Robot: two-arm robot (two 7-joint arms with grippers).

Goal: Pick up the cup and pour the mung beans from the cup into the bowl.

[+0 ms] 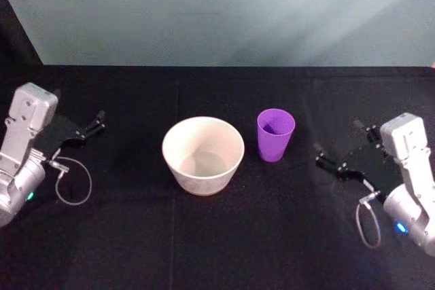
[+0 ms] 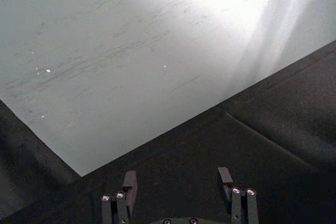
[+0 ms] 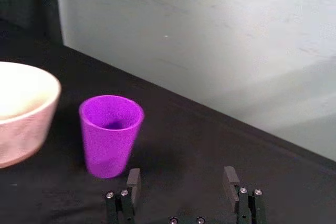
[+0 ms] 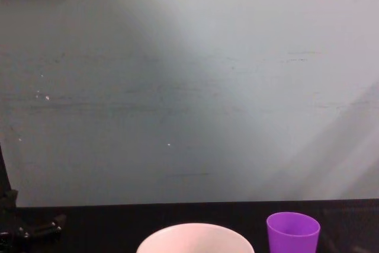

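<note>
Cup [image 1: 275,134] just beside bowl [image 1: 202,155], right hand [image 1: 338,143] well clear

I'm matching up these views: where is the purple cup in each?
Head view: cup right of centre, just right of the bowl.
Chest view: cup at the bottom edge, right of centre.
Right wrist view: cup beside the bowl, ahead of the right claw.
Left wrist view: left claw faces table and wall.
Shared landmark: the bowl.
</note>
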